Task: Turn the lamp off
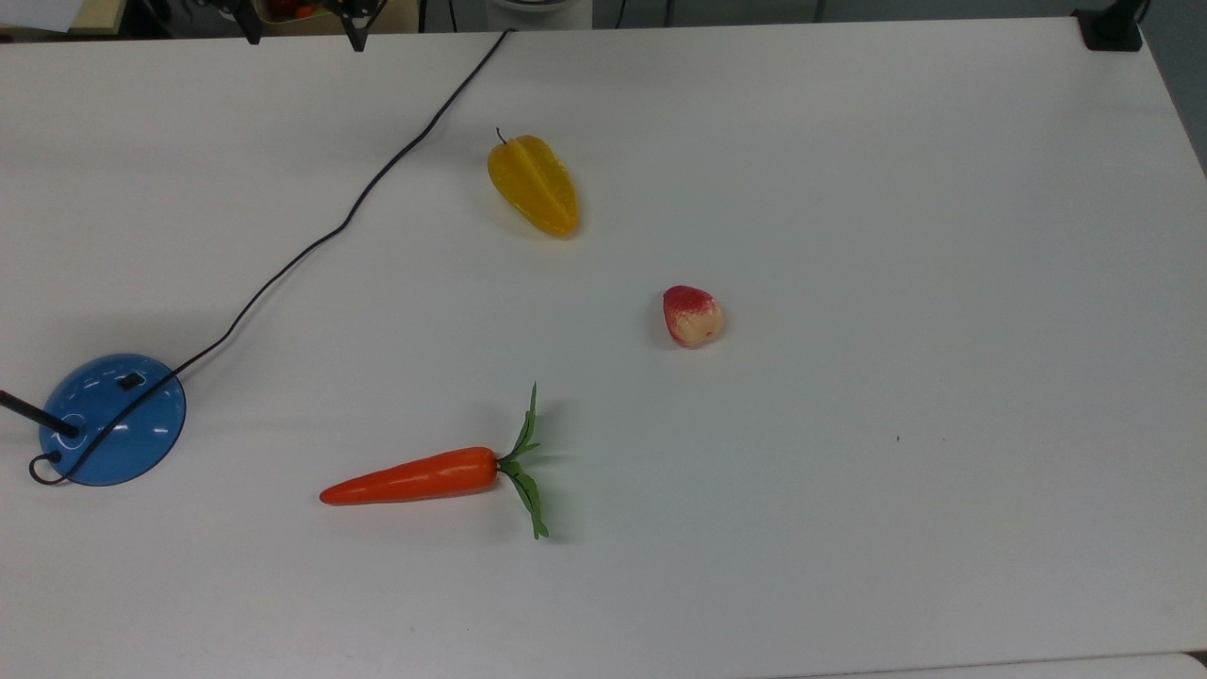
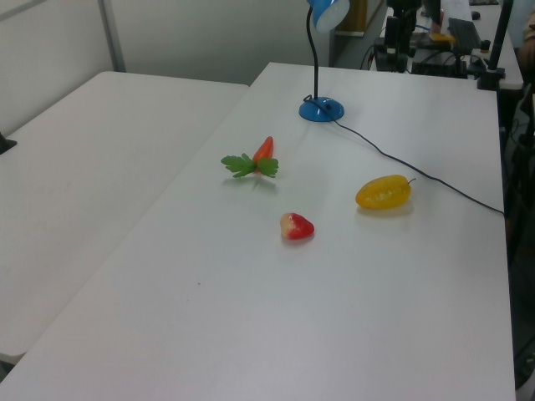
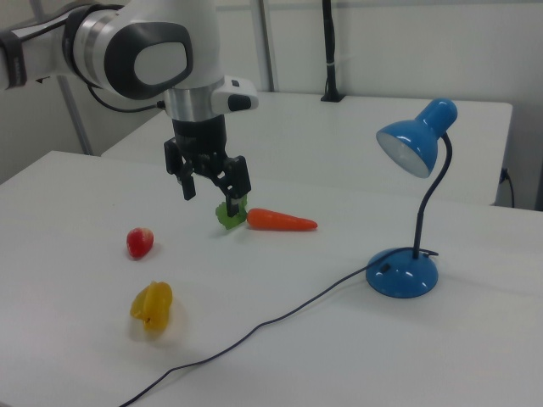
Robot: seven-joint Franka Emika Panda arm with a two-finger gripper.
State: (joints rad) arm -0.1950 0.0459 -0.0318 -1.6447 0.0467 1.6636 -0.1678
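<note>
The lamp's glossy blue base (image 1: 111, 420) sits at the top view's left edge, its black rocker switch (image 1: 130, 381) on the dome's upper side and a thin black stem (image 1: 28, 412) leaning off to the left. Its black cord (image 1: 311, 240) runs up to the table's far edge. In the right view the lamp base (image 3: 402, 273) carries a curved stem and a blue shade (image 3: 416, 140). My gripper (image 3: 212, 193) hangs open and empty above the table, well left of the lamp in the right view. At the top view's upper edge the gripper (image 1: 304, 33) shows just its fingertips (image 1: 355, 36).
A yellow starfruit (image 1: 533, 185), a red and cream strawberry (image 1: 693, 316) and an orange carrot (image 1: 410, 478) with green leaves lie mid-table. The white table (image 1: 896, 236) is bare on the top view's right. A second table (image 2: 75, 167) adjoins in the left view.
</note>
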